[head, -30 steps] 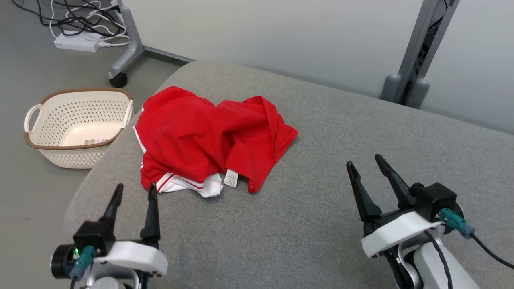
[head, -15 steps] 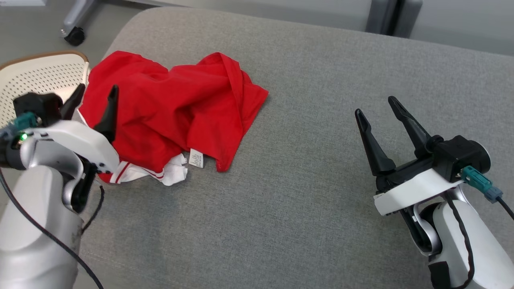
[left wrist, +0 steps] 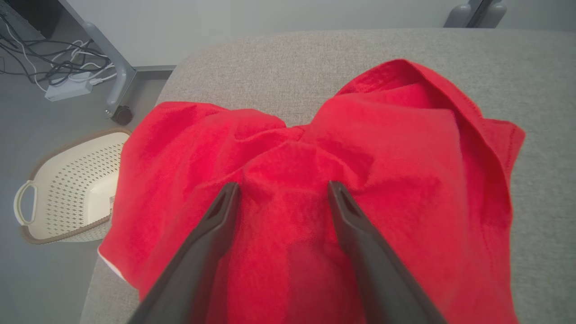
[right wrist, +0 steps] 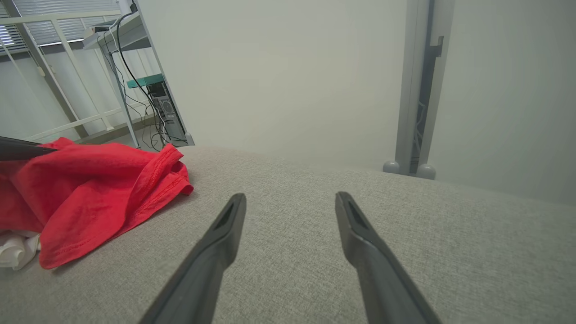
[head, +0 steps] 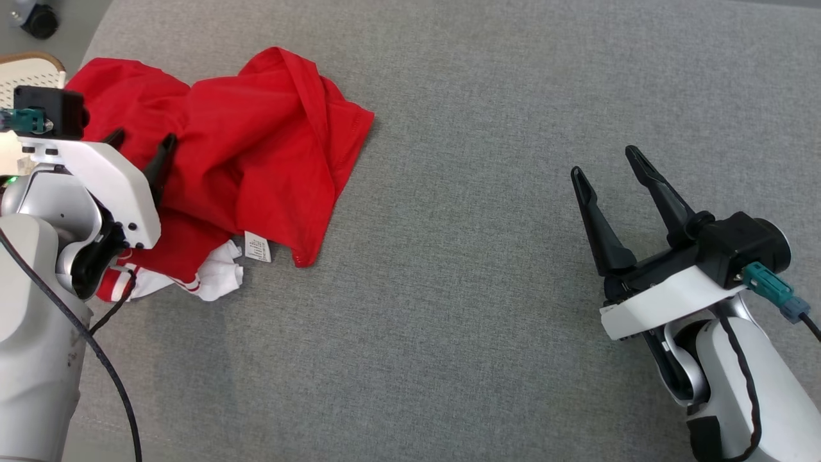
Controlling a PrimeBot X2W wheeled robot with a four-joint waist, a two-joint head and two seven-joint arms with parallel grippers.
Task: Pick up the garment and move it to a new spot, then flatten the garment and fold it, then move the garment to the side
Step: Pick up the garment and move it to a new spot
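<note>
Step in hand: the pick-up, first of the lot. The garment (head: pixel 256 135) isn't lifted and nothing is gripped.

Where it is: a red crumpled heap at the left end of the worktop (head: pixel 481 289), near the rounded corner. A white part (head: pixel 215 282) and a label (head: pixel 258 247) poke out at the near edge. The basket (left wrist: pixel 67 189) is on the floor just past that corner.

left gripper (head: pixel 144 136): over the left part of the heap, jaws wide open, pointing down into the cloth. In the left wrist view the two fingers (left wrist: pixel 211 234) straddle a raised red ridge, tips about at cloth level. Can't tell if they touch it or sit just above.

right gripper (head: pixel 603 160): jaws wide open, empty, over bare worktop well to the right of the garment. By the look of it, it has no part in this grab.

Next move, my read:
- Lower the left a touch so the ridge sits deep between the fingers, then close.
- It needs a real bunch of cloth. One thin layer would likely slip out on the lift.
- Stop the tips short of digging into the worktop cover.
- Lift high enough that the hanging cloth clears the surface, then carry it toward the open middle, which has room for spreading.
- The heap is close to the edge, so a drag instead of a lift could pull part of it off toward the basket.

Flatten, fold and move aside are all undone.
</note>
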